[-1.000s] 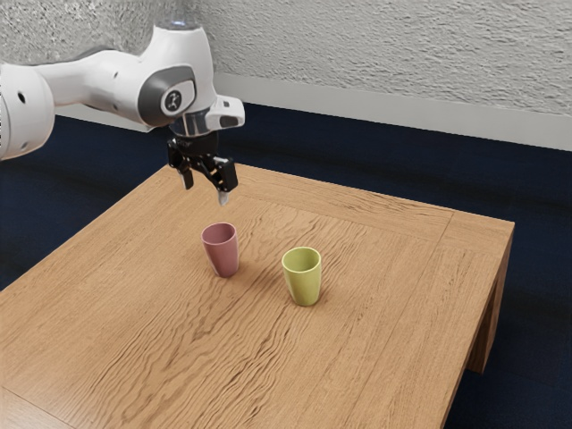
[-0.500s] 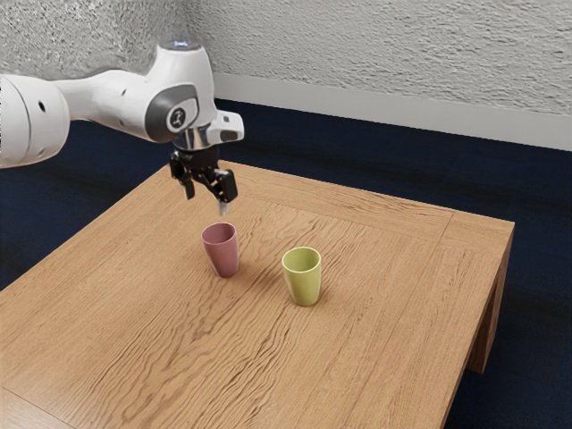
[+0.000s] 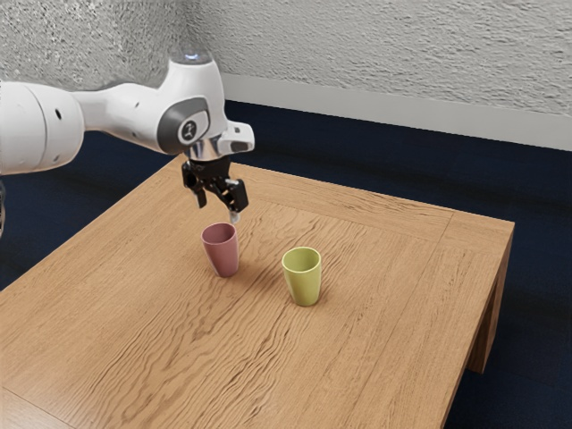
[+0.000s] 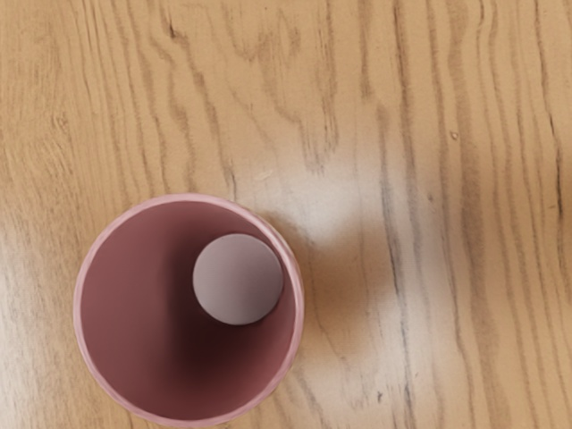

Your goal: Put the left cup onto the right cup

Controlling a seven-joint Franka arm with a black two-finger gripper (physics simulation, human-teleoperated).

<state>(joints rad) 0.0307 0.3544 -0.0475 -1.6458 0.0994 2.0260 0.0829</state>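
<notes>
Pink tapered cup [image 3: 221, 249]: upright on the wooden worktop [image 3: 375, 340], near the green tapered cup [image 3: 302, 275], not touching.
End effector [image 3: 219, 204]: fingers spread, empty, hovering just above the pink cup.
Handling: probably light, rigid and smooth; pinch one wall at the rim.

Soft, even light falls from above on the tabletop [image 3: 375, 295], which looks bright and warm. The pink cup [image 3: 221, 248] and green cup [image 3: 302, 275] cast only faint, short shadows at their bases. In the wrist view a diffuse grey shadow lies on the wood just beside the pink cup, whose inner wall darkens on one side. The floor [image 3: 402, 170] is dim navy.
</notes>
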